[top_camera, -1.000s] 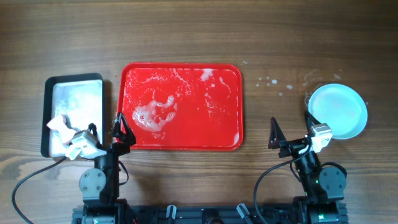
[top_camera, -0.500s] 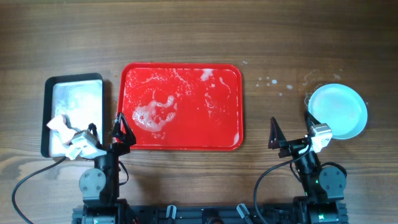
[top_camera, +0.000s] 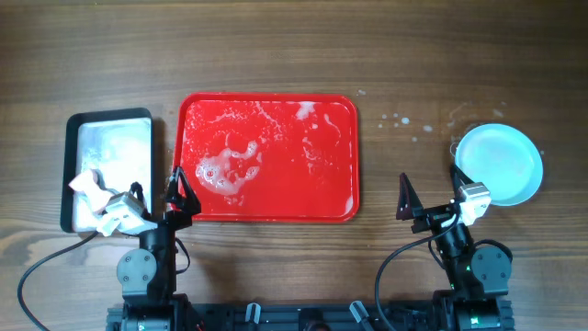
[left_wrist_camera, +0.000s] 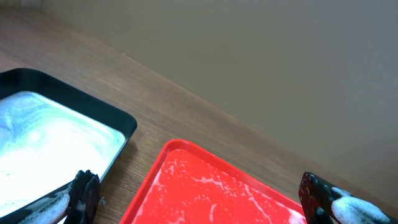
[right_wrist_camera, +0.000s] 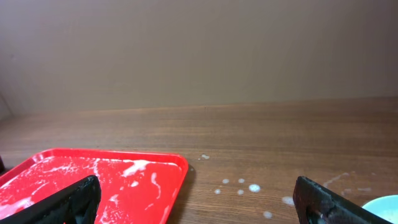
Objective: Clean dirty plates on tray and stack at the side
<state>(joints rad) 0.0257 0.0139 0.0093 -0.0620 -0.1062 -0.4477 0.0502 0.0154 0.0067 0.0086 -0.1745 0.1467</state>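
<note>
overhead: red tray (top_camera: pixel 276 138) lies mid-worktop with its long axis running left to right. it carries only streaks of foam (top_camera: pixel 225 170) and no plate. the plates (top_camera: pixel 501 164) sit well off the tray's right end as one pale blue round; how many are stacked there cannot be told from above. the right end effector (top_camera: pixel 439 204) hangs wide and empty between the tray's right end and the plates, so the right arm is by far the nearer to them. the left end effector (top_camera: pixel 152 204), also wide and empty, hangs at the tray's near left corner. a black tray (top_camera: pixel 110 118) with a white cloth (top_camera: pixel 87 184) lies just left of the tray.

left wrist: the tray (left_wrist_camera: pixel 205 186) shows ahead between spread jaws, with the black tray (left_wrist_camera: pixel 93 109) to its left.

right wrist: the tray (right_wrist_camera: pixel 124 180) lies ahead-left and a sliver of the plates (right_wrist_camera: pixel 385 211) ahead-right. the job looks about finished.
</note>
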